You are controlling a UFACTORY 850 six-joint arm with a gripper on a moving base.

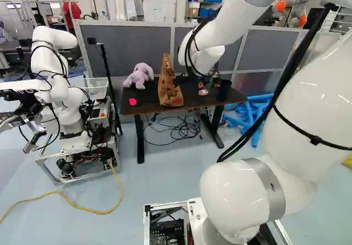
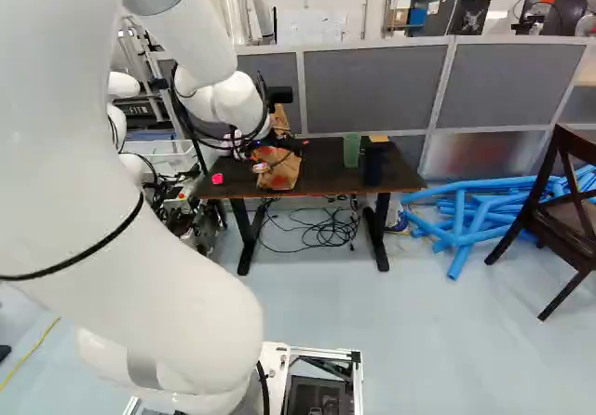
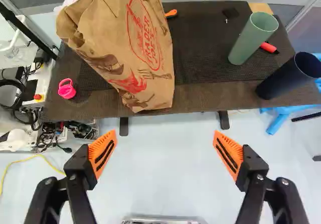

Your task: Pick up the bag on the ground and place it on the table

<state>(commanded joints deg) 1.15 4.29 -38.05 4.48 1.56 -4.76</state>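
Note:
In the left base view my gripper [image 1: 208,82] shows only in part beyond the white wrist, over the right part of the dark table [image 1: 190,105]. A brown paper bag [image 1: 169,88] stands on that table, slightly tilted, with its base near the front edge. From the wrist camera, my gripper [image 3: 165,151] is open wide, nothing between its orange-padded fingers. The bag [image 3: 138,48] is ahead of the fingers and apart from them, its printed side showing. In the right base view the wrist partly covers the bag [image 2: 278,168].
On the table are a pink cup [image 3: 67,89], a green cup [image 3: 253,38], a dark cup [image 3: 288,76] and a plush toy [image 1: 139,75]. Another robot [image 1: 66,91] stands left. Blue tubes [image 2: 475,215] and a chair [image 2: 563,201] are right; cables [image 2: 321,227] lie below the table.

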